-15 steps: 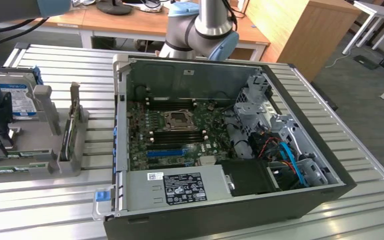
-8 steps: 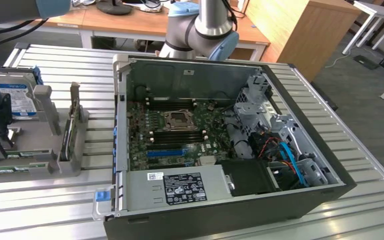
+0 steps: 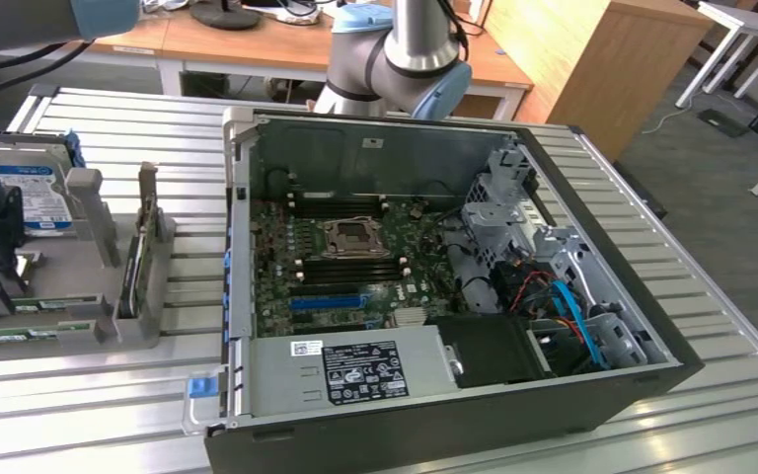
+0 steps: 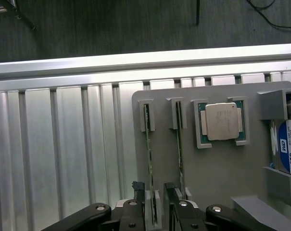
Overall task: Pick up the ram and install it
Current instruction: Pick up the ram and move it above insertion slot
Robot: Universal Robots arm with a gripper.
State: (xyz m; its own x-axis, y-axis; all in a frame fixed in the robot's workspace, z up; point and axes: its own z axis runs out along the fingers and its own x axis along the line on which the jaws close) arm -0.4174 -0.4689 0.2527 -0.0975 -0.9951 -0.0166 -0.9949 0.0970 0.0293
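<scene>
1. Tool: the black two-finger gripper (image 4: 154,204) is narrowly open. Its fingers (image 4: 138,197) stand on either side of one end of the ram, with a slim gap showing between each finger and the board.
2. Task item: the ram (image 4: 149,154), a thin, long green circuit-board stick, stands on edge in a slot of the flat grey plastic holder tray (image 4: 217,178). It is seated in the tray and is not lifted.
3. Adjacent part: a second green circuit-board stick (image 4: 180,154) stands on edge in the neighbouring slot, parallel to the ram and just beside it, outside the gripper's span.
4. Other tray contents: a square silver-capped processor chip (image 4: 221,121) lies flat in a recess next to the slot ends. A boxy silver hard drive with a blue-and-white label (image 4: 287,149) sits at the tray's far side.
5. Support: the tray rests on a ribbed aluminium table (image 4: 63,159).
6. Install site: in the exterior view, the open black and grey computer case (image 3: 352,148) lies on its side on the same table, to the exterior view's right of the tray, with the green motherboard (image 3: 352,281) exposed.
</scene>
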